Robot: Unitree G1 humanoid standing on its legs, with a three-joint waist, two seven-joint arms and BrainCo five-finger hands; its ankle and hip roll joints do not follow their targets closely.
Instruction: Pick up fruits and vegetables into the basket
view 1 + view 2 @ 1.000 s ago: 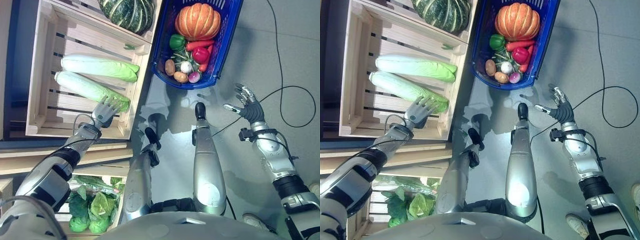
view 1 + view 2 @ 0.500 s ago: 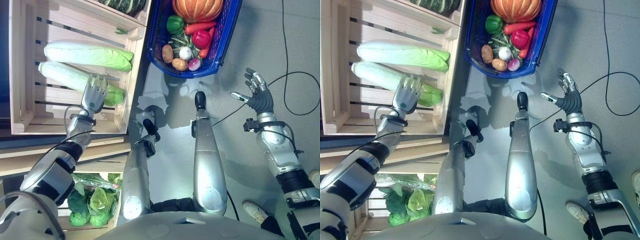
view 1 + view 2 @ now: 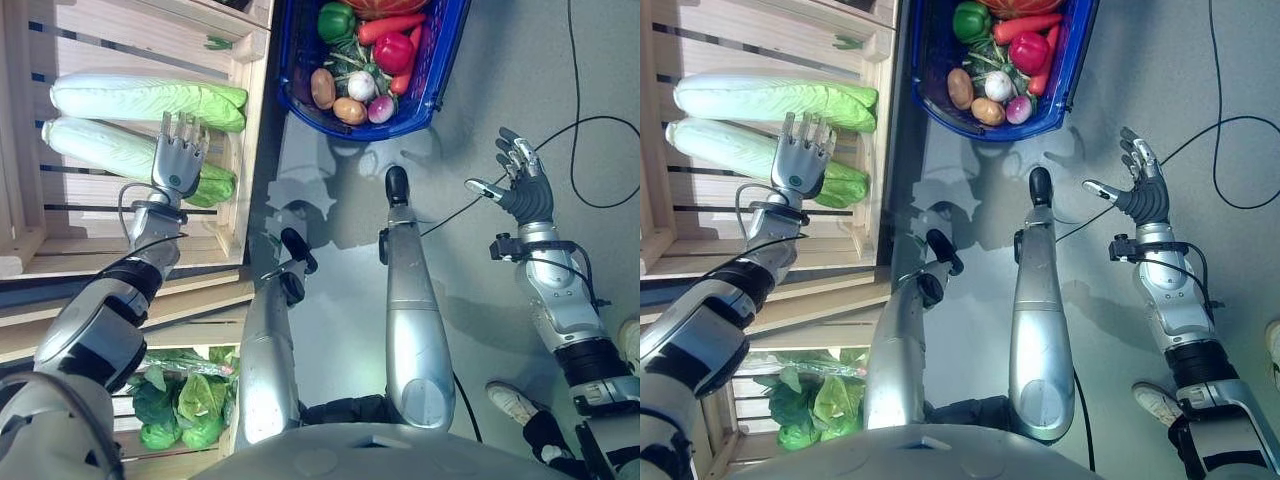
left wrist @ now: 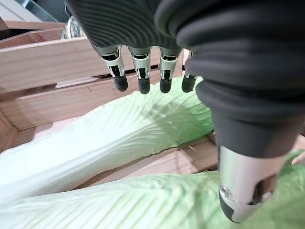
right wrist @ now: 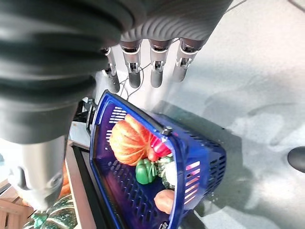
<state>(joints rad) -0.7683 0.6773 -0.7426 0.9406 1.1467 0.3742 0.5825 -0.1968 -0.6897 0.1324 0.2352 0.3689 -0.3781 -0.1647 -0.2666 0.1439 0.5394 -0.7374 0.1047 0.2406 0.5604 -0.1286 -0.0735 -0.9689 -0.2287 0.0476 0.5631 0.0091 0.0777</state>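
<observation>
The left robot hand (image 3: 176, 165) is seen at the left of the frame, fingers straight and spread, poised over the nearer long pale-green napa cabbage (image 3: 120, 152) in the slatted wooden crate (image 3: 240, 130); nothing is gripped. A second long pale-green cabbage (image 3: 150, 97) lies just beside it, so a wide grasp could snag both leaves, or the smooth heavy body could slip from the fingers. The blue plastic basket (image 3: 425, 95), at the top centre, is already crowded with a potato, peppers and carrots, leaving little room. The right robot hand (image 3: 522, 185) is held open over the grey floor (image 3: 480, 300).
</observation>
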